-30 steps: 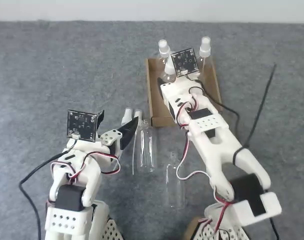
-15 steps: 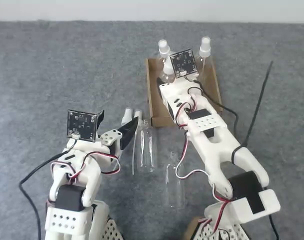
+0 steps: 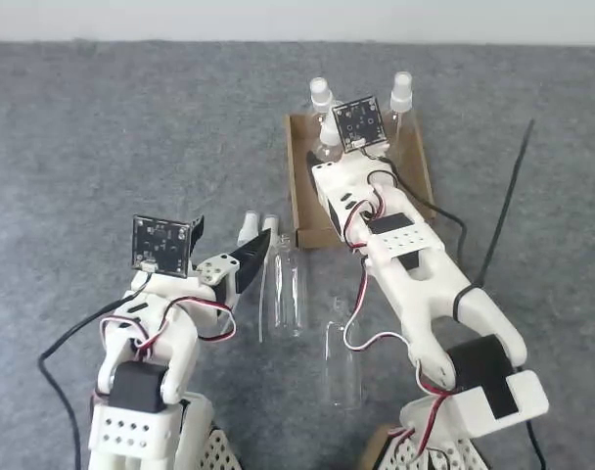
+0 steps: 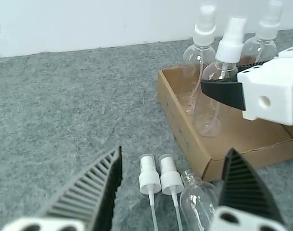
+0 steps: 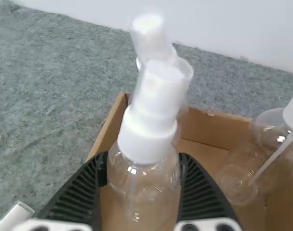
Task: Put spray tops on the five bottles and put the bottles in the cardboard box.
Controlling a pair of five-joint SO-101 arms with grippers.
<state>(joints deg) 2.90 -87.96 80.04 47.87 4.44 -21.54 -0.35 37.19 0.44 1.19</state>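
Observation:
My right gripper (image 3: 327, 157) is over the cardboard box (image 3: 299, 201), shut on a clear bottle with a white spray top (image 5: 144, 144) that stands upright in the box. Two more topped bottles (image 3: 321, 98) (image 3: 402, 93) stand at the box's far end. My left gripper (image 4: 175, 153) hangs open just short of two loose spray tops (image 4: 147, 175) (image 4: 169, 176), which lie side by side on the grey mat. An uncapped bottle (image 3: 283, 289) lies beside their tubes. Another uncapped bottle (image 3: 342, 362) lies nearer the arm bases.
The box's near wall (image 4: 223, 159) is about level with the loose tops. The right arm's black jaw and white body (image 4: 262, 91) hang over the box in the left wrist view. A black cable (image 3: 508, 215) trails to the box's right. Grey mat (image 3: 112, 127) stretches left.
The right arm has shifted slightly over the box, and a black jaw now shows beside the held bottle. The left arm and the loose parts have stayed put.

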